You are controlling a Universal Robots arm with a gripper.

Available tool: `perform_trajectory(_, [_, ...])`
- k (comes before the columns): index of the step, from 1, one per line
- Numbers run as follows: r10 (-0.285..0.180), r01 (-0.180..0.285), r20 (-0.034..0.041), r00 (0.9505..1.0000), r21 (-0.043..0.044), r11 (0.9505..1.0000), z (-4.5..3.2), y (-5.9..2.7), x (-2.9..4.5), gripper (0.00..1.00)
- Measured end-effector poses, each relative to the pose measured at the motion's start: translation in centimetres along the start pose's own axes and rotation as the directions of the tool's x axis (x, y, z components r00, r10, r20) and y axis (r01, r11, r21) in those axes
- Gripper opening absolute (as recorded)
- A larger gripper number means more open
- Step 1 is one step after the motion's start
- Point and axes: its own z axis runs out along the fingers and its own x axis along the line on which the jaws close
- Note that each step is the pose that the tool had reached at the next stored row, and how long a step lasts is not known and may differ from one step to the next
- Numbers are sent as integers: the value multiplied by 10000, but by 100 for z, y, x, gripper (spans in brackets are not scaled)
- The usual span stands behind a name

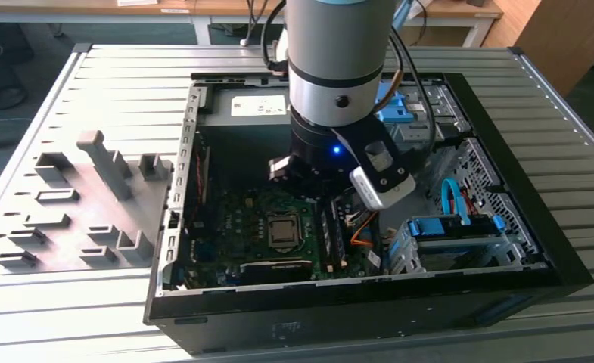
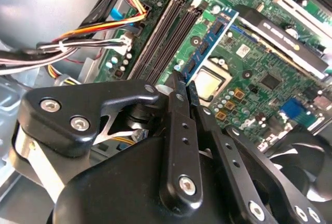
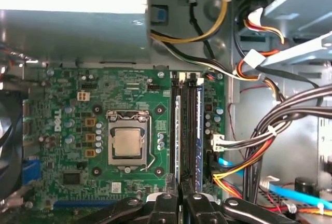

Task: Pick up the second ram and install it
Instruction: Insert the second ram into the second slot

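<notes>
My gripper (image 2: pixel 182 81) is shut on the second ram (image 2: pixel 210 40), a long blue-green stick with black chips, pinched at one end. The stick juts forward from the fingertips above the green motherboard (image 2: pixel 259 63). It hangs beside the black memory slots (image 2: pixel 161 32), whose white latches show at their far end. In the first wrist view the ram (image 3: pixel 178 136) appears edge-on as a thin bluish line running along the slots (image 3: pixel 189 130), straight ahead of my gripper (image 3: pixel 181 198). I cannot tell whether it touches a slot. In the exterior view the arm (image 1: pixel 337 91) reaches down into the open computer case (image 1: pixel 175 227).
The processor socket (image 3: pixel 127 143) lies beside the slots. Bundles of coloured cables (image 3: pixel 259 146) crowd the slots' other side. A metal drive bay (image 1: pixel 448 242) with blue parts stands at the exterior view's right. Grey holder blocks (image 1: pixel 85 197) sit on the table outside the case.
</notes>
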Motion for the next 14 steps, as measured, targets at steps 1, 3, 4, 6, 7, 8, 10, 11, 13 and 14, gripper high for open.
perform_trajectory(1, [-121, 121, -1, 9999, -8, 9999, 0, 0, 0, 14])
perform_trajectory(3, [-347, 347, -2, 9994, -22, 9994, 0, 0, 0, 14])
perform_trajectory(4, [-460, 460, -3, 9989, -29, 9989, 0, 0, 0, 14])
perform_trajectory(6, [-685, 685, -4, 9977, -43, 9976, 0, 0, 0, 14])
perform_trajectory(7, [-788, 787, -4, 9969, -50, 9969, 0, 0, 0, 14])
perform_trajectory(8, [-875, 875, -4, 9962, -55, 9961, 0, 0, 0, 14])
perform_trajectory(10, [-916, 916, -4, 9958, -58, 9958, 1, 0, 0, 14])
perform_trajectory(11, [-900, 900, -4, 9959, -58, 9959, 1, 0, 0, 14])
perform_trajectory(13, [-627, 626, -3, 9980, -40, 9980, 4, 0, -1, 14])
perform_trajectory(14, [-448, 448, -3, 9990, -29, 9990, 6, 0, -1, 14])
